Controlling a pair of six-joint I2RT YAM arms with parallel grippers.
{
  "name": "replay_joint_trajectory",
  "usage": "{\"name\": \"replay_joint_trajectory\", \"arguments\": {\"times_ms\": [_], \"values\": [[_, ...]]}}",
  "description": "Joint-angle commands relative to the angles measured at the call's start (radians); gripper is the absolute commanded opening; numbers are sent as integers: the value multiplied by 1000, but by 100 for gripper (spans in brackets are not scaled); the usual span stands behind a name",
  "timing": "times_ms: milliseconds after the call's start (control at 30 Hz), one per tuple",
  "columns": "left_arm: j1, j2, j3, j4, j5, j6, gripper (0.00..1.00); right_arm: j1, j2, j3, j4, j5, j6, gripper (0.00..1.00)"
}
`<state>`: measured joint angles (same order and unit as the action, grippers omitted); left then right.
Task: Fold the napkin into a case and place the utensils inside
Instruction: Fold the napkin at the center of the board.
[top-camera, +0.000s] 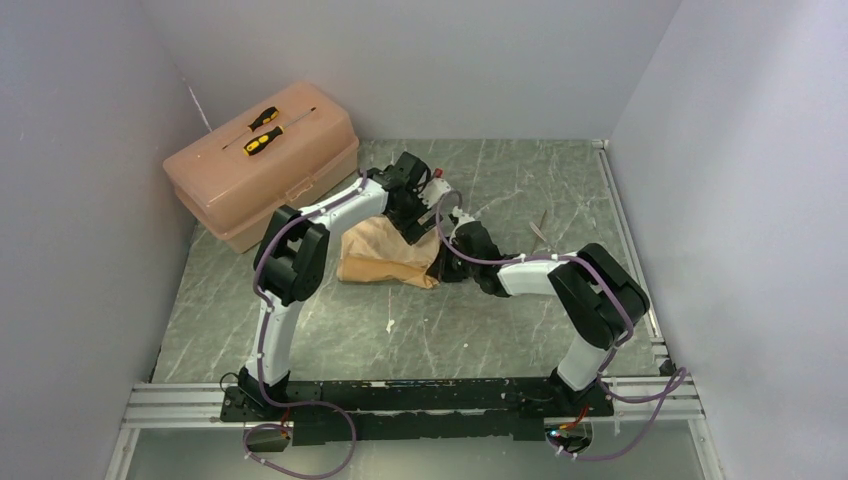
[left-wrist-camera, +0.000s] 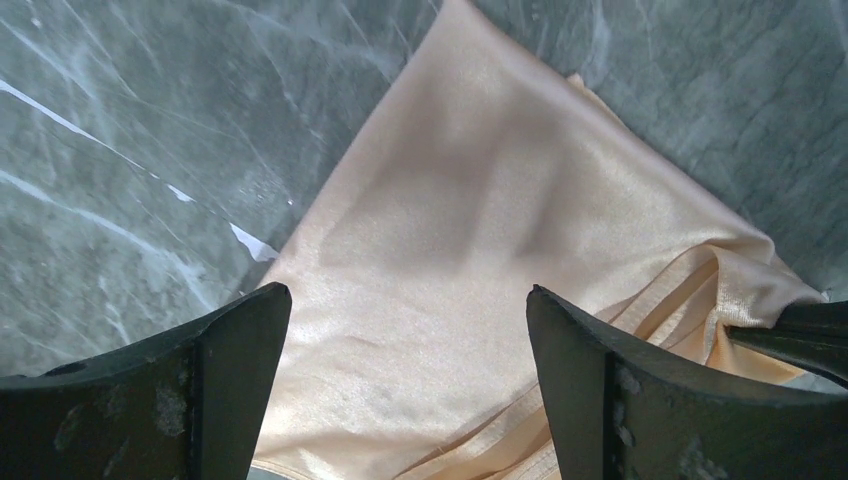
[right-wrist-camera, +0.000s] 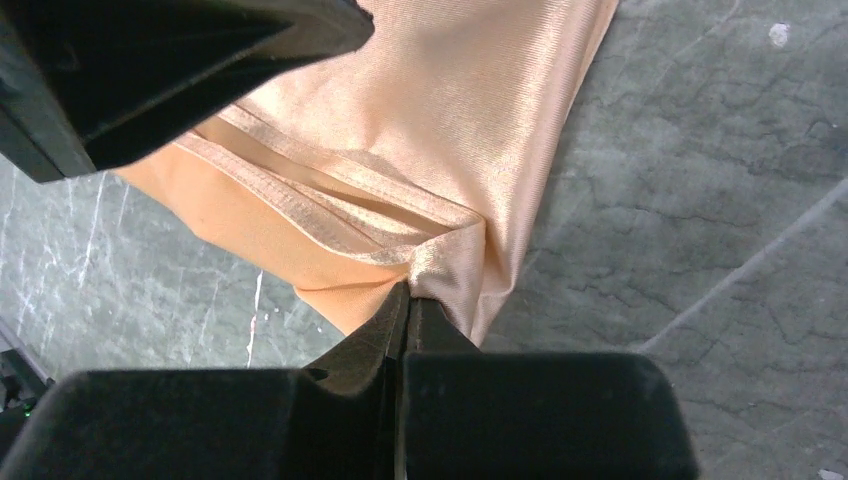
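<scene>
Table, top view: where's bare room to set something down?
Bare marble between napkin and arm bases, and behind the utensils toward the back wall. Crowded mid-table: left gripper and right gripper at the napkin, toolbox rear left.

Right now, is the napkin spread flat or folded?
Folded over, not flat: the napkin shows stacked hems at the corner the shut right gripper pinches. Not yet a neat packet.

Grey-green marbled tabletop (top-camera: 420, 330) between plain pale lilac walls (top-camera: 430, 60)
</scene>
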<state>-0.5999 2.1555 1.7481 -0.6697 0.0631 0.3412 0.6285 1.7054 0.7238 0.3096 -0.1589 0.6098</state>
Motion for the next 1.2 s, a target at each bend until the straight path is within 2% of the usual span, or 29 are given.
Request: {"name": "replay_joint_trajectory", "arguments": {"times_ms": [0, 300, 867, 1167], "values": [[-3, 21, 59, 48, 0, -28, 94, -20, 2, -14, 63, -21, 28, 0], [-3, 61, 21, 64, -13, -4, 94, -38, 0, 29, 97, -101, 52, 0], [-5, 71, 8, 24, 16, 18, 90, -142, 129, 70, 143, -203, 72, 0], [-3, -42, 113, -85, 12, -1, 94, -145, 214, 98, 72, -197, 44, 0]]}}
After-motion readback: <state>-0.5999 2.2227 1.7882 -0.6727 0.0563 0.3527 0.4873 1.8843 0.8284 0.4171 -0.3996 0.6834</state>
